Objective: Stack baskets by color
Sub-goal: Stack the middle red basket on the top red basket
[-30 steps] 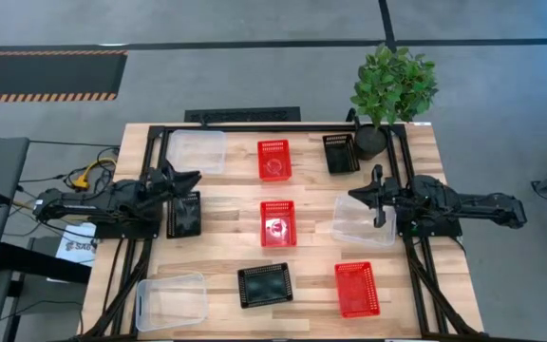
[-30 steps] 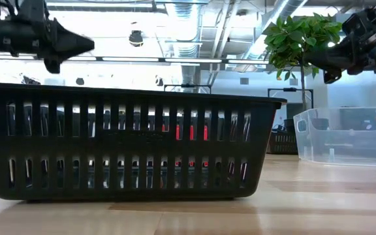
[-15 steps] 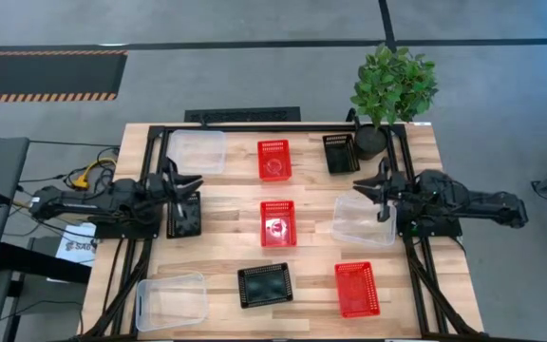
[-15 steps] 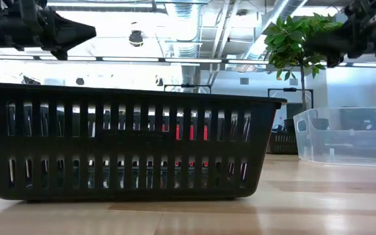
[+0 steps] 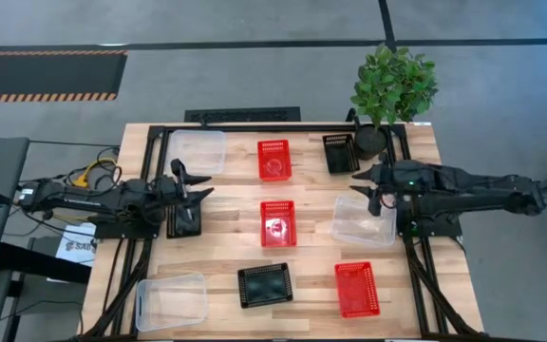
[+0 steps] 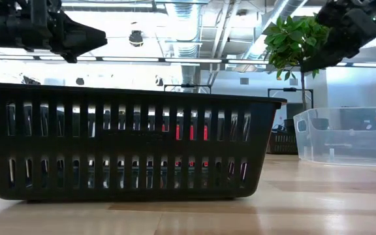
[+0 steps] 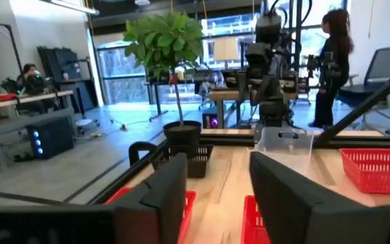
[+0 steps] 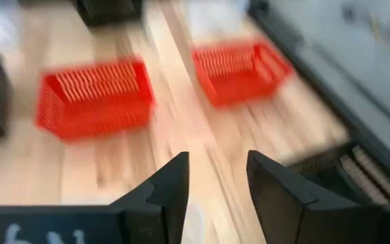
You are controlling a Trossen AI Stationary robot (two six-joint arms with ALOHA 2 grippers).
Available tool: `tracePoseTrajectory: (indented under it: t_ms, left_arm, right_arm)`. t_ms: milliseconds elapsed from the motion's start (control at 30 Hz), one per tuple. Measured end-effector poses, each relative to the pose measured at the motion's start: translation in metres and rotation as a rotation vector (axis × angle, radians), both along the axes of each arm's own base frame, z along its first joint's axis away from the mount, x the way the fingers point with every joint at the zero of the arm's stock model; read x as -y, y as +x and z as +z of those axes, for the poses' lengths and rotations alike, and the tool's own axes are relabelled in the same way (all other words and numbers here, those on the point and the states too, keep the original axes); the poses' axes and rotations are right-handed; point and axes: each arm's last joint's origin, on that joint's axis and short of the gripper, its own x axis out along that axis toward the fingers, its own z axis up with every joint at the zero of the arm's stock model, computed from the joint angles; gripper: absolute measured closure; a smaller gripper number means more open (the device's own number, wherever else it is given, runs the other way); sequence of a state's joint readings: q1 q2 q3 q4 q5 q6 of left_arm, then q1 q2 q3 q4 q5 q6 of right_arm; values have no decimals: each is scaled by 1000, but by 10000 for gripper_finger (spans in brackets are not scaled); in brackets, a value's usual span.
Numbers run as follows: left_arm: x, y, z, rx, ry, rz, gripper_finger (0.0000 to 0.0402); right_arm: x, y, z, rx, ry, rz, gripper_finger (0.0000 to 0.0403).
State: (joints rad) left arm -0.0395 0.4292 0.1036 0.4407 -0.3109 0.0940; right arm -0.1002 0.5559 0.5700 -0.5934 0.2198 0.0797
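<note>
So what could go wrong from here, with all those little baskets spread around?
1. The right tool hangs open between a black basket and a clear basket; it might catch the wrong one.
2. The potted plant stands right beside that black basket, so a reach there could bump it.
3. The left tool is open above another black basket; a grip on only its thin mesh wall might slip.

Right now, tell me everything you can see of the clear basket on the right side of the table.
The clear basket is a translucent plastic tub, rectangular with rounded corners and smooth walls, looking empty. It sits upright on the wooden table, near its right edge, between a black basket and a red one, touching neither. The right gripper is above its far rim, fingers apart, holding nothing.
</note>
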Motion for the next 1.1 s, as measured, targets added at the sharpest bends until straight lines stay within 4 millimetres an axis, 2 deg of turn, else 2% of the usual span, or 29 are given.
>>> tracePoseTrajectory:
  t_ms: [100,233,467,633,1100]
  left_arm:
    - [0,5,5,-15,0,-4,214]
    - [1,10,9,-32,1,-4,193]
    - [1,15,13,-49,1,-2,189]
    - [1,16,10,-84,16,-13,188]
    - [1,15,12,-77,58,-13,189]
  right_arm:
    - [1,4,12,-75,57,-48,216]
    - [-1,11,18,-192,115,-75,207]
    - [0,26,-1,-480,177,-107,204]
    - [-1,39,-15,-618,230,-53,204]
    - [-1,62,-41,-773,283,-39,214]
